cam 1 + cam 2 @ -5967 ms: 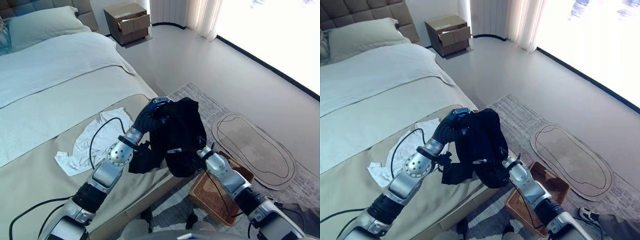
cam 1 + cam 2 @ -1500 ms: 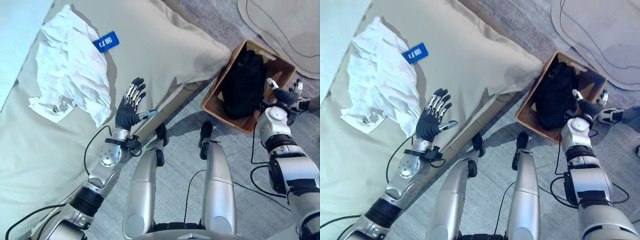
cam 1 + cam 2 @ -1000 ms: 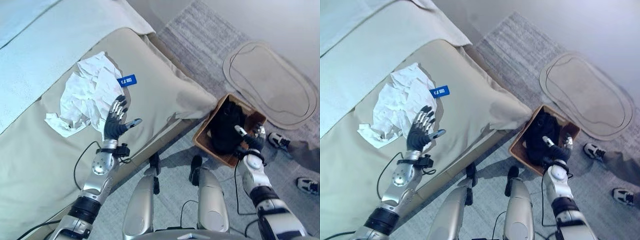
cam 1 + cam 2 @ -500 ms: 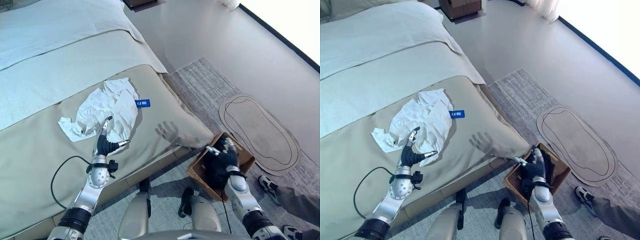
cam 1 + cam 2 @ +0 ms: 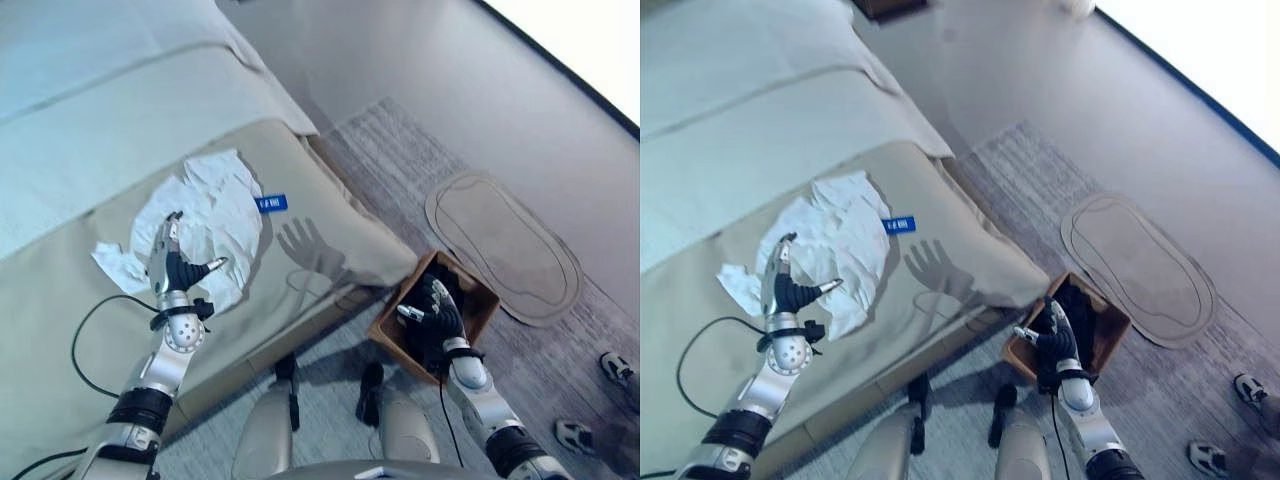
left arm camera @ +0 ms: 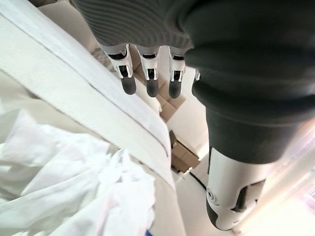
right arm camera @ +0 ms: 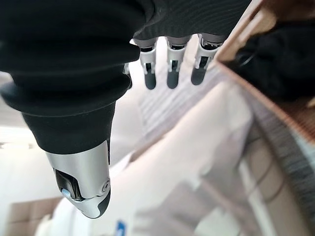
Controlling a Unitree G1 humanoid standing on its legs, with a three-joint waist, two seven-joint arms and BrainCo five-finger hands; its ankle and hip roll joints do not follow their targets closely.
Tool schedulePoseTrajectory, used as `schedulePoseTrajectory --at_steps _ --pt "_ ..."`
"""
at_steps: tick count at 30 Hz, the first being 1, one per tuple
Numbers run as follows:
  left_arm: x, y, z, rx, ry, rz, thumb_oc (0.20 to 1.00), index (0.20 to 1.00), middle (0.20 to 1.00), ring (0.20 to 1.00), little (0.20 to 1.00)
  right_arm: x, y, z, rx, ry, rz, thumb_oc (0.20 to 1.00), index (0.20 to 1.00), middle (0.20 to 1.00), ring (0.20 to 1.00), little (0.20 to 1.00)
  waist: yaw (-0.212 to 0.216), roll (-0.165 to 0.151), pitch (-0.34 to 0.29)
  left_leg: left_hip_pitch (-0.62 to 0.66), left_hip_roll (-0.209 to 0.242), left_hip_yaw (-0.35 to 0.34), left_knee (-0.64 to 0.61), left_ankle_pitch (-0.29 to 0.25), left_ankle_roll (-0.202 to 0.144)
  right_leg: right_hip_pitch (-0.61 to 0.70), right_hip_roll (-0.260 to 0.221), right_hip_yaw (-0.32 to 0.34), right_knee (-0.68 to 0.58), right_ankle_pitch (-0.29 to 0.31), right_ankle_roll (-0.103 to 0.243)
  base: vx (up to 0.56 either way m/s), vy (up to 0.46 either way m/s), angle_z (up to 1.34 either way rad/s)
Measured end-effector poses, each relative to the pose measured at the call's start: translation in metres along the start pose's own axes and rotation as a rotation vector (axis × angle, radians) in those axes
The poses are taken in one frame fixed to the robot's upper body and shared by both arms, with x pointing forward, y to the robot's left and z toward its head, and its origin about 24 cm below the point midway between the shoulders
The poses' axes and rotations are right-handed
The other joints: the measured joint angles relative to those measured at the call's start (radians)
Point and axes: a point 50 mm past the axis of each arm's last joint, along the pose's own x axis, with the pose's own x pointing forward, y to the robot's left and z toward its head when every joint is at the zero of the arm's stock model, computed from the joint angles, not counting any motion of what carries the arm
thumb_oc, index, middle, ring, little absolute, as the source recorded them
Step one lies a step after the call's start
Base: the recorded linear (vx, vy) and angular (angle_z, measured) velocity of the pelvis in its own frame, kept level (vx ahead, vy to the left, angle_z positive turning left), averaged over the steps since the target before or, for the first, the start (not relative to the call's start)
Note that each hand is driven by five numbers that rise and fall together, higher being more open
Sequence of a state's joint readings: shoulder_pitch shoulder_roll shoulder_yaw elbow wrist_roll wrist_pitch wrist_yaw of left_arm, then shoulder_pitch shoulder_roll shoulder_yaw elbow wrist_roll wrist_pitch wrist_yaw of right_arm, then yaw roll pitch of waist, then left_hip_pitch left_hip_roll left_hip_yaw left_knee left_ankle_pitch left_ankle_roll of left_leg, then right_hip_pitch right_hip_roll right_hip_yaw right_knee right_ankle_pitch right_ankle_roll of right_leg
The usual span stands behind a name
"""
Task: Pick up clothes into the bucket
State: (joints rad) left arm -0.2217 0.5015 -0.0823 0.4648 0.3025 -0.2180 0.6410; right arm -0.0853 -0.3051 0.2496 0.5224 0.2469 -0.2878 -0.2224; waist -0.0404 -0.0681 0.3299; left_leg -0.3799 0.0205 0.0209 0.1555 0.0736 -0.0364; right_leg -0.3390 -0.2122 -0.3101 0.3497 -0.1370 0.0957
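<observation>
Left robot hand (image 5: 175, 265): raised over the bed (image 5: 70, 300), fingers straight and spread, thumb out, holding nothing.
White garment (image 5: 210, 225): crumpled on the beige bed cover, just beyond and beneath the left robot hand's fingertips; whether they touch it cannot be told.
Blue tag (image 5: 272, 203): flat on the cover, just past the white garment's far edge, away from the left robot hand.
Right robot hand (image 5: 437, 313): fingers straight and apart, empty, held above the basket.
Basket (image 5: 478, 300): brown wicker, on the floor by the bed's corner, directly under the right robot hand.
Black garment (image 5: 1080, 310): bundled inside the basket, beyond the right robot hand's fingertips.
Oval mat (image 5: 505, 245): on the grey rug past the basket.
</observation>
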Motion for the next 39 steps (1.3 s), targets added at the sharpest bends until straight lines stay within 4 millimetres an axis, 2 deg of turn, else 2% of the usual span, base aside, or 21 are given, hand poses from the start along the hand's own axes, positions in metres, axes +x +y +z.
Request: schedulePoseTrajectory --at_steps 3,4,7,9,11,14,19,24,26,30,35,39 --pt "0.009 0.007 0.003 0.008 -0.009 0.049 1.000 1.000 1.000 1.000 1.000 0.006 -0.002 0.012 -0.006 -0.047 -0.003 1.000 1.000 1.000 1.000 1.000 -0.001 -0.019 0.066 -0.046 0.003 -0.002 0.024 -0.001 -0.001 -0.041 0.000 0.001 0.017 0.002 -0.003 -0.07 0.045 0.00" --pt "0.017 0.015 0.006 0.013 -0.021 0.091 1.000 1.000 1.000 1.000 1.000 0.010 -0.003 0.022 -0.007 -0.087 -0.001 1.000 1.000 1.000 1.000 1.000 -0.001 -0.023 0.102 -0.091 0.006 -0.005 0.047 -0.002 -0.003 -0.081 0.001 0.002 0.034 0.004 -0.006 -0.04 0.020 0.01" --pt "0.032 0.027 0.013 0.029 -0.055 0.146 1.000 1.000 1.000 1.000 1.000 0.014 -0.002 0.035 0.005 -0.136 0.001 1.000 1.000 1.000 1.000 1.000 -0.002 -0.037 0.183 -0.154 0.007 -0.013 0.091 -0.006 -0.008 -0.132 -0.002 0.001 0.069 0.007 -0.011 -0.05 0.036 0.04" --pt "0.040 0.031 0.016 0.035 -0.052 0.184 1.000 1.000 1.000 1.000 1.000 0.015 -0.001 0.038 0.009 -0.147 -0.004 1.000 1.000 1.000 1.000 1.000 -0.002 -0.041 0.193 -0.207 0.007 -0.018 0.117 -0.009 -0.008 -0.180 -0.003 0.001 0.085 0.009 -0.016 -0.07 0.034 0.04" --pt "0.045 0.035 0.016 0.047 -0.051 0.215 1.000 1.000 1.000 1.000 1.000 0.015 -0.002 0.040 0.009 -0.157 -0.004 1.000 1.000 1.000 1.000 1.000 -0.013 -0.046 0.196 -0.236 0.007 -0.019 0.140 -0.013 -0.004 -0.203 -0.007 0.003 0.099 0.010 -0.019 -0.05 0.025 0.00" --pt "0.060 0.057 0.015 0.108 -0.053 0.305 1.000 1.000 1.000 1.000 1.000 0.019 -0.001 0.053 0.018 -0.206 -0.016 1.000 1.000 1.000 1.000 1.000 -0.025 -0.048 0.197 -0.305 0.010 -0.024 0.179 -0.023 0.000 -0.265 -0.007 0.003 0.126 0.007 -0.023 0.05 0.006 -0.01" --pt "0.075 0.081 0.020 0.137 -0.063 0.440 1.000 1.000 1.000 1.000 1.000 0.018 -0.003 0.053 0.023 -0.216 -0.033 1.000 1.000 1.000 1.000 1.000 -0.033 -0.054 0.199 -0.344 0.012 -0.026 0.212 -0.052 0.004 -0.297 -0.010 0.003 0.144 -0.003 -0.028 0.02 -0.001 -0.01" --pt "0.078 0.115 0.009 0.185 -0.030 0.621 1.000 1.000 1.000 1.000 1.000 0.018 -0.003 0.056 0.034 -0.242 -0.038 1.000 1.000 1.000 1.000 1.000 -0.049 -0.057 0.197 -0.360 0.012 -0.033 0.213 -0.052 0.005 -0.306 -0.008 -0.001 0.137 -0.002 -0.026 0.01 -0.018 0.02" --pt "0.080 0.124 0.010 0.201 -0.044 0.664 1.000 1.000 1.000 1.000 1.000 0.017 -0.002 0.057 0.041 -0.248 -0.036 1.000 1.000 1.000 1.000 1.000 -0.051 -0.059 0.197 -0.377 0.012 -0.036 0.220 -0.046 0.003 -0.317 -0.005 -0.003 0.135 0.001 -0.025 0.00 0.000 0.00" --pt "0.080 0.126 0.006 0.214 -0.024 0.689 1.000 1.000 1.000 1.000 1.000 0.017 0.002 0.056 0.046 -0.250 -0.022 1.000 1.000 1.000 1.000 1.000 -0.054 -0.073 0.197 -0.385 0.012 -0.039 0.229 -0.046 0.003 -0.317 -0.003 -0.008 0.133 0.004 -0.023 0.01 -0.005 0.01" --pt "0.086 0.128 -0.015 0.243 0.127 0.693 1.000 1.000 1.000 1.000 1.000 0.018 0.007 0.059 0.046 -0.258 -0.009 1.000 1.000 1.000 1.000 1.000 -0.064 -0.086 0.195 -0.401 0.013 -0.054 0.240 -0.046 0.003 -0.317 0.000 -0.023 0.127 0.004 -0.023 0.00 -0.006 0.04" --pt "0.093 0.136 -0.016 0.177 0.186 0.719 1.000 1.000 1.000 1.000 1.000 0.020 0.010 0.064 0.047 -0.277 0.001 1.000 1.000 1.000 1.000 1.000 -0.080 -0.093 0.193 -0.425 0.014 -0.057 0.241 -0.046 0.003 -0.333 0.002 -0.027 0.116 0.010 -0.019 0.00 0.000 0.00"
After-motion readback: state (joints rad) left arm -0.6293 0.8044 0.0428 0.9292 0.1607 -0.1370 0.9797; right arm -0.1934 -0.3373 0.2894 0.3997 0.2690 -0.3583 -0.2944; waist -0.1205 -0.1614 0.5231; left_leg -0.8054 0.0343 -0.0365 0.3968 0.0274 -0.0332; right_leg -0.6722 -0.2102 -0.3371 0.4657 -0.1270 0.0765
